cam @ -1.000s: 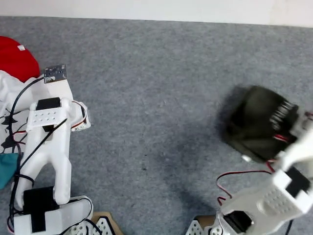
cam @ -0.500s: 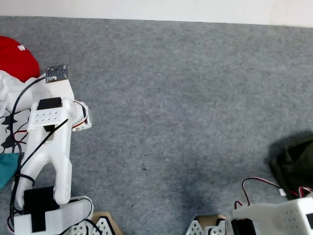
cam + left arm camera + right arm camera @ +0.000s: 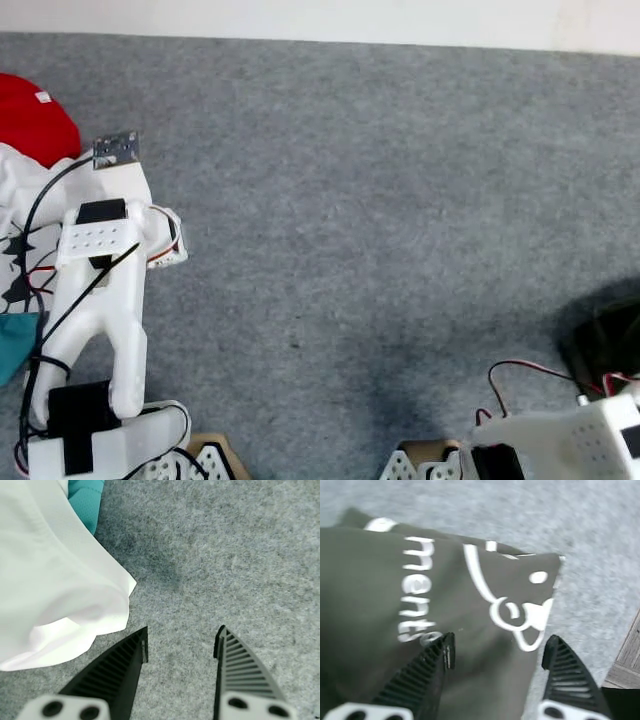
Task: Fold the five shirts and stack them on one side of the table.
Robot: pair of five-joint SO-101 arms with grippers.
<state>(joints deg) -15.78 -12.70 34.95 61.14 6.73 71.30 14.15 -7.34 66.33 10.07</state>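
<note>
My left gripper [image 3: 182,632] is open just above the grey table, with nothing between its fingers. A crumpled white shirt [image 3: 50,580] lies right beside one finger, and a teal shirt [image 3: 85,500] peeks out past it. From above, the left arm [image 3: 100,270] stands over the white shirt [image 3: 20,200], with a red shirt [image 3: 35,120] behind it and the teal shirt [image 3: 12,345] at the left edge. My right gripper [image 3: 500,645] is open over a dark olive shirt [image 3: 445,595] with white print. That dark shirt [image 3: 612,340] lies at the table's right edge, by the right arm [image 3: 570,445].
Grey felt [image 3: 350,200] covers the table between the two arms. A pale wall strip [image 3: 300,18] runs along the far edge. A wooden edge [image 3: 625,665] shows beside the dark shirt.
The dark shirt has gone from the middle right to the table's right edge, together with the right arm, which swung back toward the front. The left arm has kept still.
</note>
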